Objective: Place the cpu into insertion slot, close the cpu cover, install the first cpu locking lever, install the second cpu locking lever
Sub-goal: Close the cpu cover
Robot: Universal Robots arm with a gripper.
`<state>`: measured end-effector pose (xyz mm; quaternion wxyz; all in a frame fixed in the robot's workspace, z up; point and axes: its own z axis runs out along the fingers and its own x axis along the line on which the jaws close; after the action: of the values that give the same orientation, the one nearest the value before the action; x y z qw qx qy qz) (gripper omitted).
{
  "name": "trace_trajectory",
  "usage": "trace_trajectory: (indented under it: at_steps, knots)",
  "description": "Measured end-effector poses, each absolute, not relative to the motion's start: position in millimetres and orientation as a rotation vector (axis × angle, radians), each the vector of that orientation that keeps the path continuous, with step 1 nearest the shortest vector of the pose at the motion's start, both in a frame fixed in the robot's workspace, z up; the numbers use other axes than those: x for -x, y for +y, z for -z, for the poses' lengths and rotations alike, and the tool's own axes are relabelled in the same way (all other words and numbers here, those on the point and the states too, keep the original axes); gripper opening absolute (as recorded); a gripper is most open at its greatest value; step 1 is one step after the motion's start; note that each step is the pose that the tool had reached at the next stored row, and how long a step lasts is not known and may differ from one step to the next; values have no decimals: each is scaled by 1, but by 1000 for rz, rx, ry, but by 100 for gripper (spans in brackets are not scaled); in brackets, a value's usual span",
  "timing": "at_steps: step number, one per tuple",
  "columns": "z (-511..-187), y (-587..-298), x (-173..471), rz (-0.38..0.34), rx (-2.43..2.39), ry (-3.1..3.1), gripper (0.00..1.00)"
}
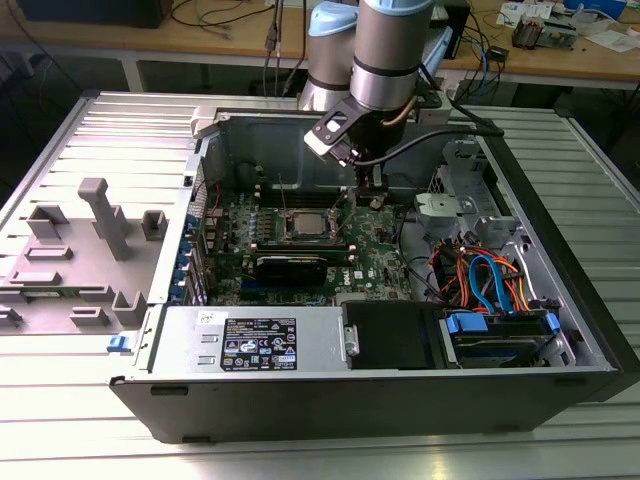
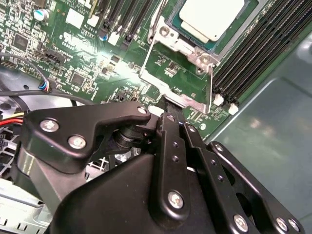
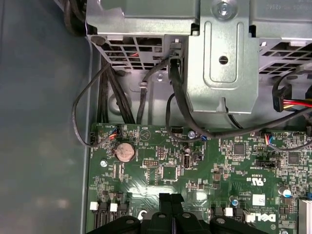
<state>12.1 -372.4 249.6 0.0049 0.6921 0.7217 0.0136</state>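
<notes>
Exterior view, arm: the arm reaches down into the open computer case.
Exterior view, gripper: the gripper hangs low over the motherboard, just beside the insertion slot, on the exterior view's right.
Exterior view, cpu: the cpu lies flat in the slot, silver face up.
Second wrist view, cpu: the cpu is square, so it has no long axis. Its edges run parallel to the long black memory slots.
Second wrist view, cpu cover: the cpu cover stands open beside the chip. Its narrow end points toward the fingertips.
Second wrist view, gripper: the gripper has its fingers pressed together, and the tip is at the cover's narrow end.
First wrist view, gripper: the gripper has its fingers together, over the board near a coin battery.
</notes>
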Motion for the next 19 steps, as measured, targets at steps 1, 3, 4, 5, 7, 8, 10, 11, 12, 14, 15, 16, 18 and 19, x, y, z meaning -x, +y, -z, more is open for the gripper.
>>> trace_trajectory:
  at_steps: [1,3,4,5,7,8,10,11,12,14,15,16,18,19]
  knots:
    - [-250,-372,-12,-42,-2167,2260,11]
    - [-250,-372,-10,-43,-2168,2260,11]
    - [-250,-372,-9,-42,-2168,2260,11]
    - [-250,-372,-9,-42,-2167,2260,11]
    - [-250,-372,-9,-43,-2168,2260,11]
    - [-250,-372,-8,-43,-2168,2260,11]
    - [-250,-372,-8,-43,-2168,2260,11]
    - [-250,-372,-8,-43,-2168,2260,11]
    - [-250,-372,-8,-43,-2168,2260,11]
    - [-250,-372,-7,-43,-2168,2260,11]
    - [-250,-372,-7,-43,-2167,2260,11]
    - [-250,-372,-7,-43,-2168,2260,11]
    - [-250,-372,-6,-43,-2168,2260,11]
    - [-250,-372,-6,-43,-2167,2260,11]
